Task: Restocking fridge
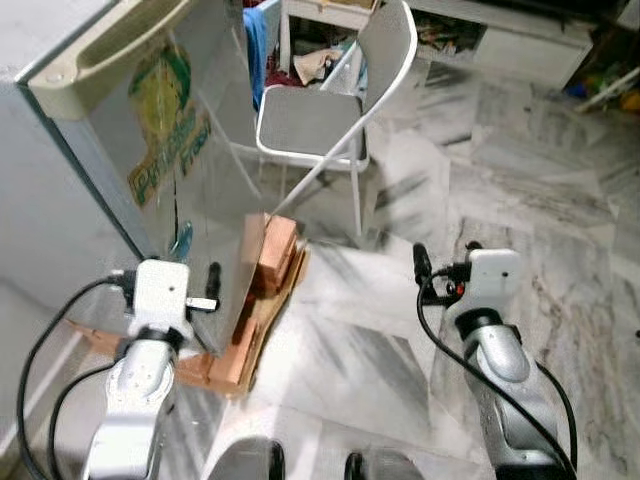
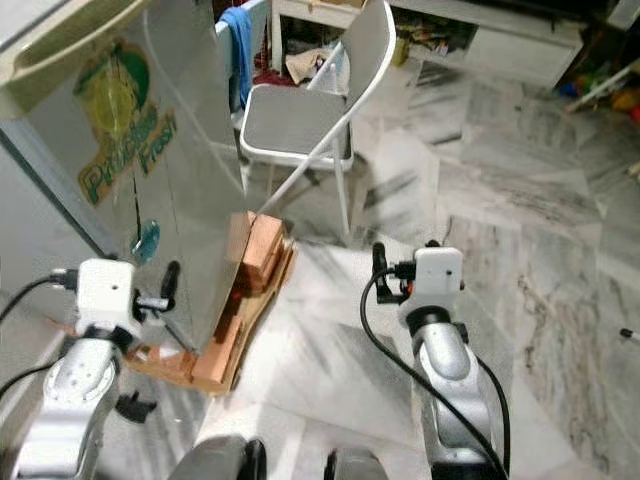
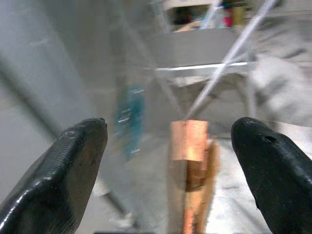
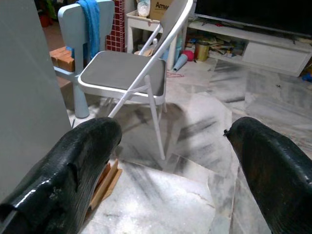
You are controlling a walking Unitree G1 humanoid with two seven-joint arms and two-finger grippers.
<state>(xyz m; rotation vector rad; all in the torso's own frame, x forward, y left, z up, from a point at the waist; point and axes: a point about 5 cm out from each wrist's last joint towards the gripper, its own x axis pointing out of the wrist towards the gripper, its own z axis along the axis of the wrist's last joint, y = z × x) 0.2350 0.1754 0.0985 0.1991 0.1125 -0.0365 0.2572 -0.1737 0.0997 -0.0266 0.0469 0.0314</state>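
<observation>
A small grey fridge (image 1: 190, 160) stands at my left, with a cream handle (image 1: 100, 50) along its top edge and a green and yellow sticker (image 1: 170, 120) on its front. Its door looks closed. It rests on orange bricks (image 1: 272, 255) and wooden boards (image 1: 250, 340). My left gripper (image 3: 170, 129) is open and empty, low down and close to the fridge's front corner, facing the bricks. My right gripper (image 4: 173, 131) is open and empty too, held over the marble floor to the right of the fridge and facing the folding chair.
A white folding chair (image 1: 310, 120) with a grey seat stands just behind the fridge's right side. A blue child's chair with a blue towel (image 4: 87, 29) is beyond it. A low white cabinet (image 1: 520, 45) runs along the back. Open marble floor (image 1: 560, 200) lies to the right.
</observation>
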